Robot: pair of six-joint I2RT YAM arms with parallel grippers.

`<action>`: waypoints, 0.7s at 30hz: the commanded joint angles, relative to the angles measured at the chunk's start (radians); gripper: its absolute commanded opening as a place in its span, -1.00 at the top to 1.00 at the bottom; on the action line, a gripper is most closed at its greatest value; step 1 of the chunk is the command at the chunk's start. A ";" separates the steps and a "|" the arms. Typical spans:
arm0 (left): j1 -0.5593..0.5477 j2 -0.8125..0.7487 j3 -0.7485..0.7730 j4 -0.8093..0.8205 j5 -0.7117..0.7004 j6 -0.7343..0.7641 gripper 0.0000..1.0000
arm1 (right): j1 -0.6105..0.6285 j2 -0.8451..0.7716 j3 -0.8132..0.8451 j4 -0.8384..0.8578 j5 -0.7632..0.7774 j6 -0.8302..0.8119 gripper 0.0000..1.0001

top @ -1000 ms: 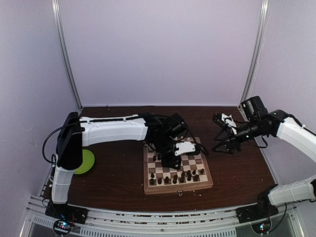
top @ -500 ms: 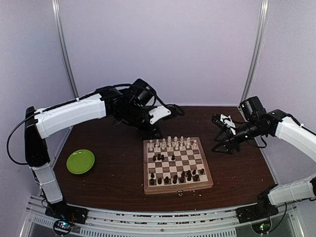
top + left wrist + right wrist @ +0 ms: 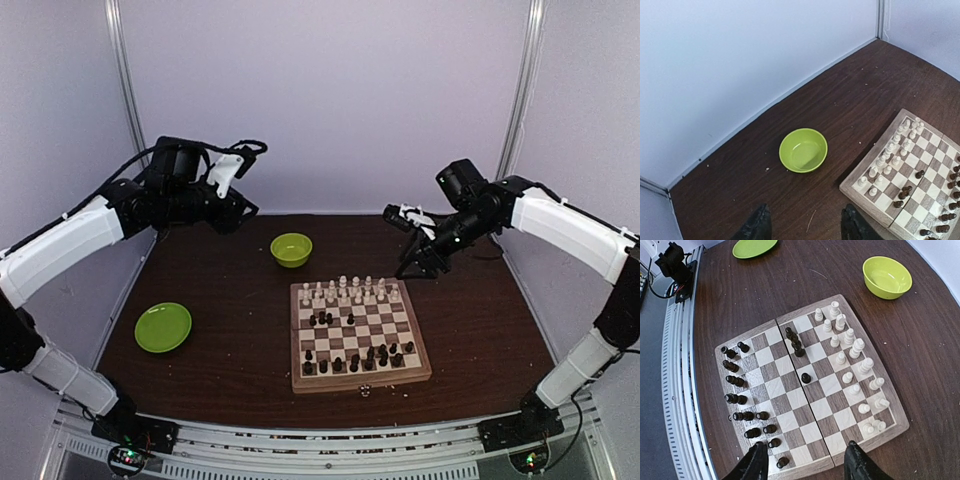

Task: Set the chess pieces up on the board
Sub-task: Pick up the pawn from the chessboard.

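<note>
**Operator:** What do I have around me here?

**Spotter:** You're boxed in on three sides. There's a plain back wall (image 3: 330,100), a left wall (image 3: 50,100) and a right wall (image 3: 600,100), all pale with a lilac tint.

**Operator:** And the corners?

**Spotter:** You have a left post (image 3: 135,110) of metal in the far left corner and a right post (image 3: 518,100) in the far right one.

**Operator:** The furniture?

**Spotter:** Your table (image 3: 230,370) is dark brown wood, speckled with pale crumbs (image 3: 767,169). A ribbed aluminium rail (image 3: 330,445) runs along its near edge. The light is soft and even.
</note>
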 commanded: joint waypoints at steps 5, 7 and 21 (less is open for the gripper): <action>0.077 -0.146 -0.163 0.248 0.006 -0.067 -0.09 | 0.146 0.275 0.249 -0.137 0.219 0.027 0.03; 0.077 -0.162 -0.159 0.238 -0.009 -0.057 -0.10 | 0.176 0.334 0.292 -0.147 0.249 0.028 0.05; 0.076 -0.184 -0.168 0.245 0.055 -0.062 -0.11 | 0.271 0.563 0.433 -0.185 0.404 0.059 0.04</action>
